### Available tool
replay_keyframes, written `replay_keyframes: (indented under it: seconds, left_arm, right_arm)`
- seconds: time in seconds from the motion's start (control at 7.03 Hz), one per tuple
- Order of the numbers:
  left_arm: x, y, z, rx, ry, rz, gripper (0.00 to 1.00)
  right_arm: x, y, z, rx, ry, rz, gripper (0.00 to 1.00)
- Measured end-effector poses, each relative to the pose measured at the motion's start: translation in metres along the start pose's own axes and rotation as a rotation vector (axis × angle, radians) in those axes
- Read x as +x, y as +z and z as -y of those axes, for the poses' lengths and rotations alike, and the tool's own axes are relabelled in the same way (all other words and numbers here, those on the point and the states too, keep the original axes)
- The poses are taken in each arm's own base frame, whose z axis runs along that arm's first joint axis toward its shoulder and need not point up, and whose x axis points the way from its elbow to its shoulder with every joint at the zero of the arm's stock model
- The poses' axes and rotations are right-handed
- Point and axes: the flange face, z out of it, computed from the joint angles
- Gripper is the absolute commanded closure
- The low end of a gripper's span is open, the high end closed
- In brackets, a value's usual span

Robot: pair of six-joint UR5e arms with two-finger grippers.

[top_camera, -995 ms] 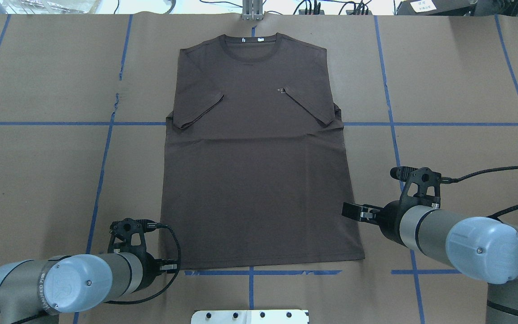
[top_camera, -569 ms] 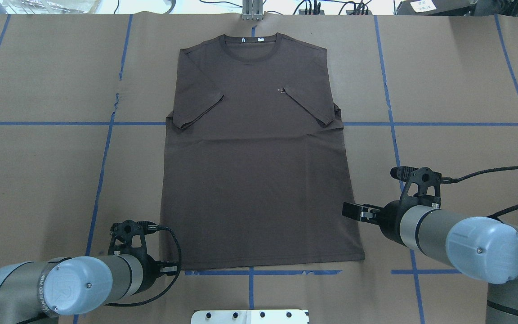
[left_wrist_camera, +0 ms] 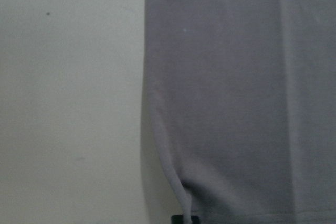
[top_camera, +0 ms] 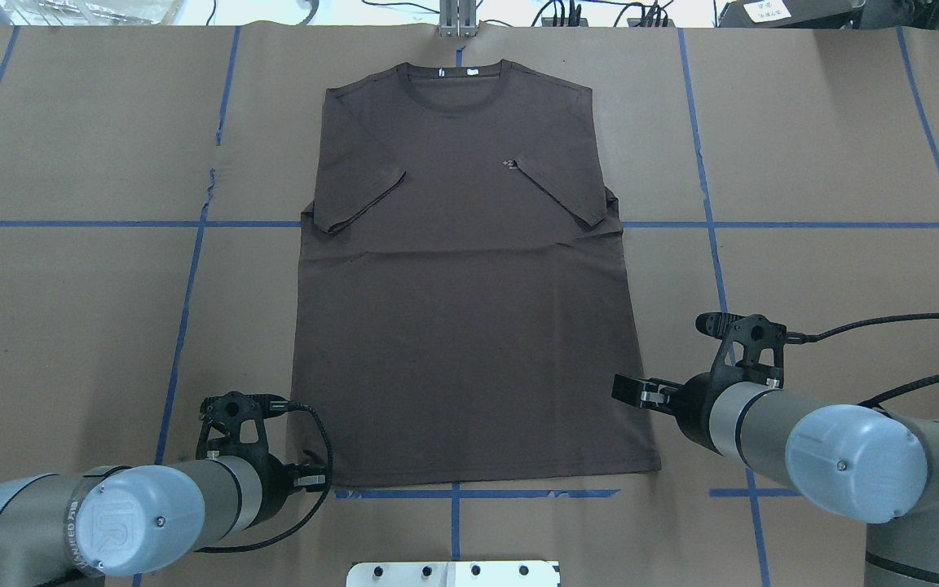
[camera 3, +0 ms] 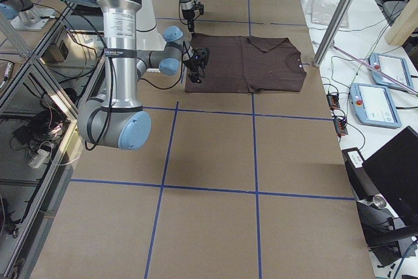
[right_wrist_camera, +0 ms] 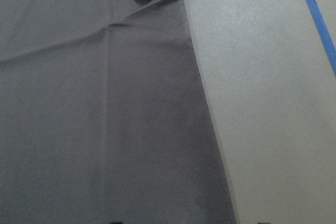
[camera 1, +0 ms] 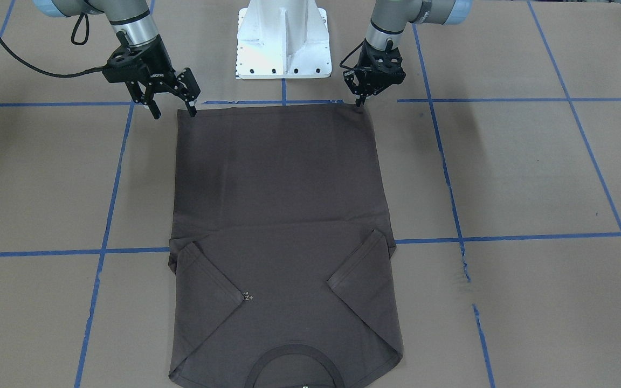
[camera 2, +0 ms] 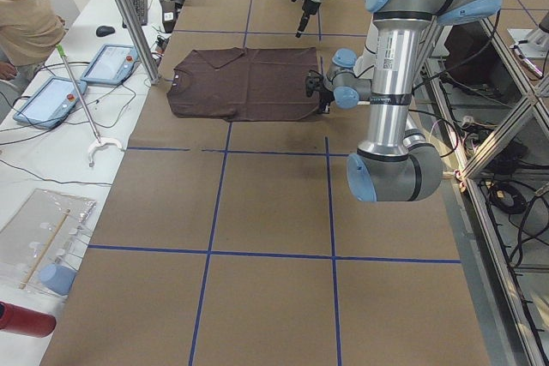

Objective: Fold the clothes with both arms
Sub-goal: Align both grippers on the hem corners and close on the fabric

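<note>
The dark grey-brown T-shirt [top_camera: 469, 326] lies flat on the brown table, collar far from me, both sleeves folded in over the chest. Its hem [camera 1: 273, 108] runs along the near blue tape line. My left gripper [camera 1: 361, 102] is down at the hem's left corner and shut on it; in the left wrist view the fabric edge [left_wrist_camera: 168, 171] bunches towards a black fingertip [left_wrist_camera: 184, 219]. My right gripper [camera 1: 174, 110] hovers open over the hem's right corner, one finger [camera 1: 154, 112] off the shirt and the other over it. From overhead the right gripper [top_camera: 628, 390] sits at the shirt's right edge.
The white pedestal base [camera 1: 282, 37] stands just behind the hem. Blue tape lines [top_camera: 184, 310] grid the brown paper. Beyond the collar end, a person [camera 2: 26, 23] sits at a side table with tablets [camera 2: 111, 62] and an upright metal pole [camera 2: 129, 15].
My right arm has drawn back a little towards the hem, its gripper still open. The left arm has stayed at about the same height at the hem corner. The shirt has not moved.
</note>
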Motion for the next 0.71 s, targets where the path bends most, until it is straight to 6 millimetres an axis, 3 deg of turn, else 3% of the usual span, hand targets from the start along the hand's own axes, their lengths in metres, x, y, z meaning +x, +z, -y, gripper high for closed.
replay_keyframes:
  seconds: [0.57, 0.71]
  left_arm:
    - [0.004, -0.006, 0.006, 0.048, -0.001, -0.011, 1.00]
    - [0.004, -0.006, 0.006, 0.050, -0.001, -0.010, 1.00]
  right_arm:
    - [0.011, 0.032, -0.061, -0.004, -0.006, -0.053, 0.31]
    - [0.016, 0.034, -0.067, -0.003, -0.012, -0.065, 0.31]
